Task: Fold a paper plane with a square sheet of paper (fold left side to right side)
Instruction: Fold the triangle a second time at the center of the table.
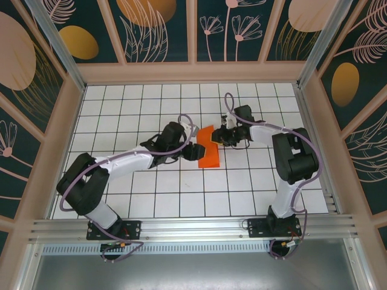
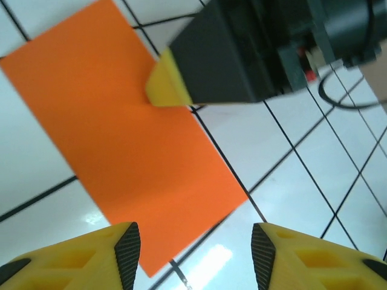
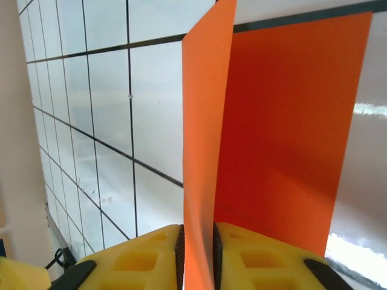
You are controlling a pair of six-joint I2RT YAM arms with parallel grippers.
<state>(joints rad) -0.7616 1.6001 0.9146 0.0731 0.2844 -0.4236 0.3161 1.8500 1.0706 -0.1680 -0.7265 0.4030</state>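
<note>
We start at the right gripper (image 3: 197, 244). Its two yellow fingers (image 3: 145, 254) are closing on a thin flap of the orange paper (image 3: 284, 139). The flap stands up between them like a little wall. The rest of the paper lies on the white table (image 3: 97, 121) beside it.

The left gripper (image 2: 193, 251) has its jaws apart, with nothing between them. It hangs just over one edge of the paper (image 2: 127, 151). From this camera we also see a yellow fingertip (image 2: 164, 83) of the other arm touching the far side of the sheet.

From above, the paper (image 1: 210, 158) sits near the middle of the table (image 1: 151, 199), which has black lines making squares. The left gripper (image 1: 192, 148) is at the paper's left side. The right gripper (image 1: 221, 136) is at its far right corner. The two grippers are close together, with the paper between them. The arms hide part of the sheet here, so we think it is partly folded, but we cannot be sure of its whole shape.
</note>
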